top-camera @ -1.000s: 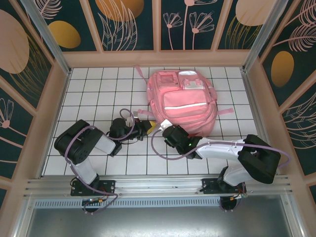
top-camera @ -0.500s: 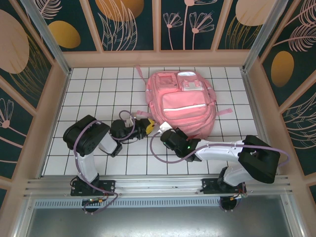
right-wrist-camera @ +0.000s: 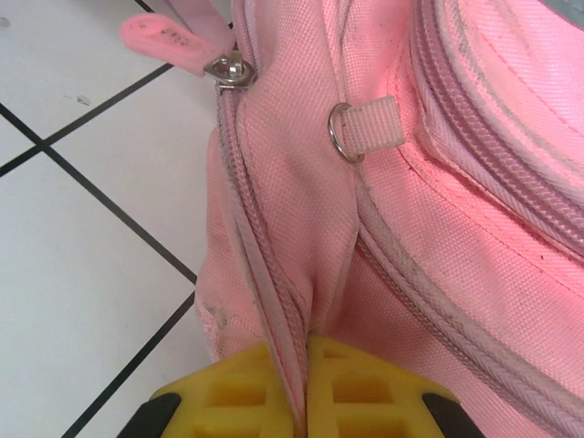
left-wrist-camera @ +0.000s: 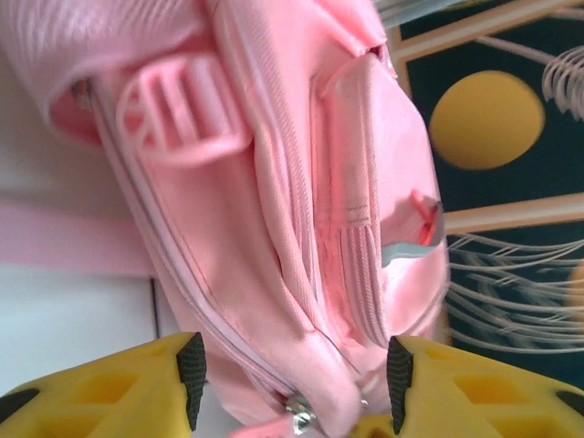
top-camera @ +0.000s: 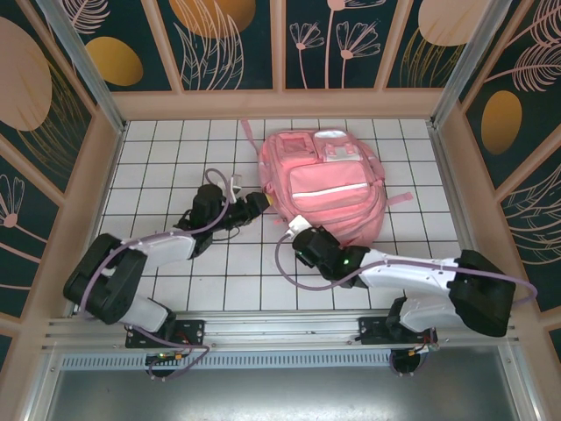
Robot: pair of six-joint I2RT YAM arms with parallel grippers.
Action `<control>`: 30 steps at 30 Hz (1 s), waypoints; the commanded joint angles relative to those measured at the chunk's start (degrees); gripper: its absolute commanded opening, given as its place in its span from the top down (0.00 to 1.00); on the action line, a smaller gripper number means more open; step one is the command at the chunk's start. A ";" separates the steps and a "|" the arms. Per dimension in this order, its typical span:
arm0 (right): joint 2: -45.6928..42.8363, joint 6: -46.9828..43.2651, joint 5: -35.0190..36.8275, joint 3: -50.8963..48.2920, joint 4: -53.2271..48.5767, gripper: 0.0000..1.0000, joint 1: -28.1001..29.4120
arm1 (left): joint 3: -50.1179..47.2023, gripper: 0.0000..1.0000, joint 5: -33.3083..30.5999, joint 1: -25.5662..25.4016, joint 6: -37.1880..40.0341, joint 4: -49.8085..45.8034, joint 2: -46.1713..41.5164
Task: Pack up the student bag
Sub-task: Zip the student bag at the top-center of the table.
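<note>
**Item 1: student bag** (top-camera: 326,180)
- Pink fabric backpack, lying flat on the white tiled table (top-camera: 158,167).
- It sits in the far half, a little right of centre, with its front pockets facing up.
- A silvery strip (top-camera: 329,189) runs across the front.
- Pink straps (top-camera: 400,198) trail off at the right side and at the far-left corner.

**Item 2: left gripper** (top-camera: 259,203)
- The arm is stretched low across the tiles, and the tool meets the bag's left edge.
- In the left wrist view (left-wrist-camera: 294,383) the yellow fingers (left-wrist-camera: 128,388) with black pads stand apart, released.
- They straddle a bulging corner of the pink fabric; whether either pad touches the fabric cannot be told.
- Beyond them on the bag are a pink plastic buckle (left-wrist-camera: 178,114) and a small grey tab (left-wrist-camera: 411,248).

**Item 3: right gripper** (top-camera: 296,225)
- It sits at the bag's near-left corner, just beside the left tool.
- In the right wrist view (right-wrist-camera: 306,365) the yellow fingertips are clenched together on a raised fold of pink fabric along a zip seam.
- Further along that seam is a metal zip slider (right-wrist-camera: 226,68), its pink pull tab (right-wrist-camera: 166,38) lying over the tile.
- A metal ring (right-wrist-camera: 338,130) hangs on a short fabric loop to the right of the seam.

**Item 4: surround**
- Dark panels (top-camera: 228,44) with pale flower and leaf prints, set in light wooden frames, stand on three sides of the table
</note>
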 commanded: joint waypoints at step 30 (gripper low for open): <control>-19.30 2.77 -12.15 -0.21 -3.76 1.00 -5.87 | -3.49 0.29 6.04 -7.87 10.85 8.24 1.58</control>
